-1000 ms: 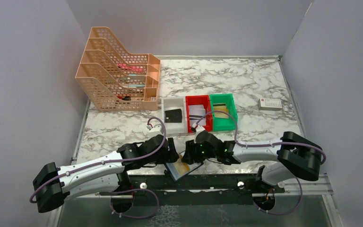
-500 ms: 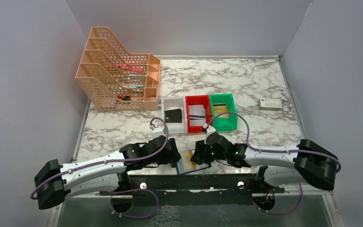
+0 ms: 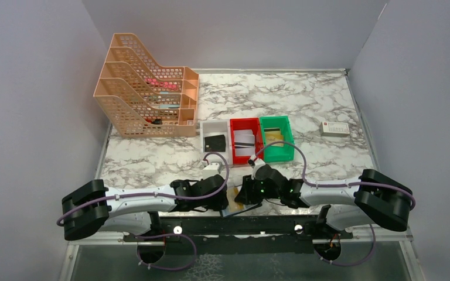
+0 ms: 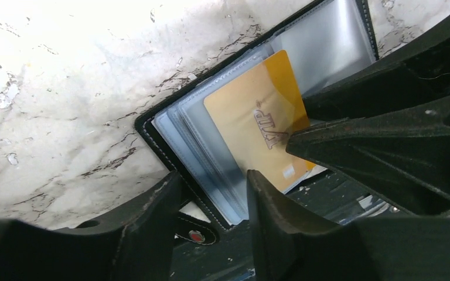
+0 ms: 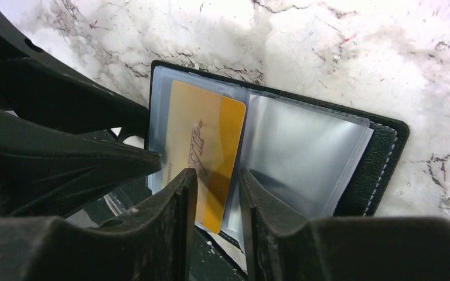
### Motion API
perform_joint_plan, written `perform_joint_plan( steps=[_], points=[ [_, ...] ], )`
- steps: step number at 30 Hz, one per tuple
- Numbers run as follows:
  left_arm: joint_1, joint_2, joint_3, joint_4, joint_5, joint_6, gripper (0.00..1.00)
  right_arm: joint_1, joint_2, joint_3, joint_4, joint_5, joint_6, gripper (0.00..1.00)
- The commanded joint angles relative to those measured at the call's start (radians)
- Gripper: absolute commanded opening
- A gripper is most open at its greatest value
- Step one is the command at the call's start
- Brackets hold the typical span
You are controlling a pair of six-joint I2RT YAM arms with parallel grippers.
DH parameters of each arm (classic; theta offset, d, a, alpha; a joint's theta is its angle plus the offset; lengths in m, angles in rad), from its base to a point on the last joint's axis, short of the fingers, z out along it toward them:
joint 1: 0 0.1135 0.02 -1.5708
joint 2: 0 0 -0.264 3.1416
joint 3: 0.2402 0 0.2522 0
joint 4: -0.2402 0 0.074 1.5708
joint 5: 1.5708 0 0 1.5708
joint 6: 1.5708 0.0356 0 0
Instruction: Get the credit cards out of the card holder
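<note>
Since a second ago: left arm swung in toward centre, both pincers narrowed. Left pincer (image 4: 214, 181) half-closed astride a corner of the flat black folding card holder (image 4: 179, 126), open at the marble bench's (image 4: 64, 88) near edge, grip uncertain; right pincer (image 5: 218, 175) narrow around the tan-gold credit card (image 5: 202, 146), not yet pinching. Step: seizing the card; next, close right jaws and slide it out while left steadies.

The card holder (image 5: 387, 153) lies spread open and flat at the near edge of the marble surface (image 5: 304, 41). It has a black cover with pale stitching, and shiny clear sleeves fan across both halves. One tan-gold credit card (image 5: 202, 140), lettered VIP, rests face up on one half's sleeves, slightly askew. Whether it's tucked in, I can't tell.
</note>
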Motion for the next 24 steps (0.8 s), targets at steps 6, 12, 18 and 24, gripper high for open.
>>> perform_joint_plan(
  steps=[6,12,18,24],
  points=[
    [-0.026,0.056,0.016,0.039,-0.050,-0.002,0.40,0.002,-0.022,-0.064,0.009,-0.027,0.075,0.18],
    [-0.027,0.026,-0.002,0.037,-0.069,-0.007,0.33,-0.001,-0.104,-0.066,-0.037,0.007,0.073,0.02],
    [-0.027,0.012,-0.022,0.037,-0.083,-0.017,0.29,-0.016,-0.163,-0.062,-0.147,0.080,0.047,0.03],
    [-0.025,0.049,-0.009,0.037,-0.082,-0.010,0.28,-0.034,-0.191,-0.075,-0.195,0.091,0.028,0.04]
  ],
)
